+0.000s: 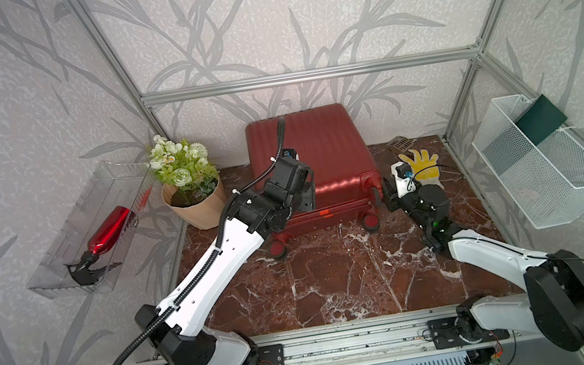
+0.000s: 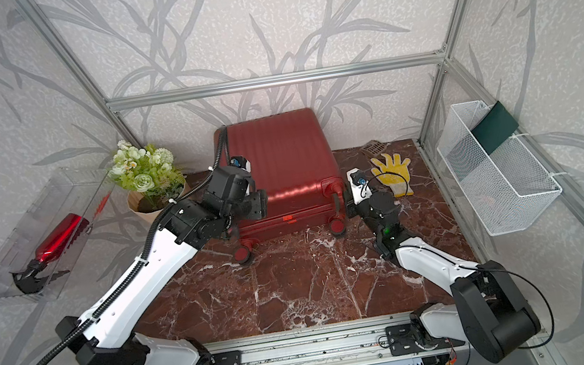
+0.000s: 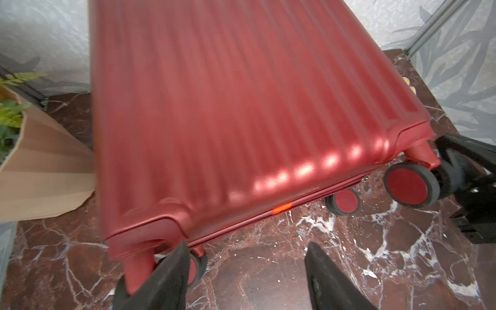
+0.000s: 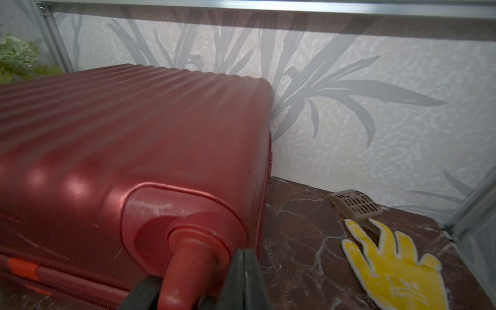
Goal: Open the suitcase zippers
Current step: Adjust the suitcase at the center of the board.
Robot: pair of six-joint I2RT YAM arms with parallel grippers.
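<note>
Suitcase point(image 1: 316, 148) lies flat at the rear of the table point(image 1: 337, 282), wheels toward the arms. Left gripper point(image 3: 247, 252), jaws wide, hovers by one wheel point(image 1: 277, 248). The right gripper point(image 4: 243, 257), pinched shut and empty, sits beside the other wheel stem point(image 4: 188, 268). No pulls are discernible on the zippers point(image 3: 241, 224), so find one before closing.

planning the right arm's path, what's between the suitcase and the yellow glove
In the right wrist view, only bare marble tabletop between suitcase and yellow glove. A top view adds the shut right claw at the suitcase's wheel corner.
</note>
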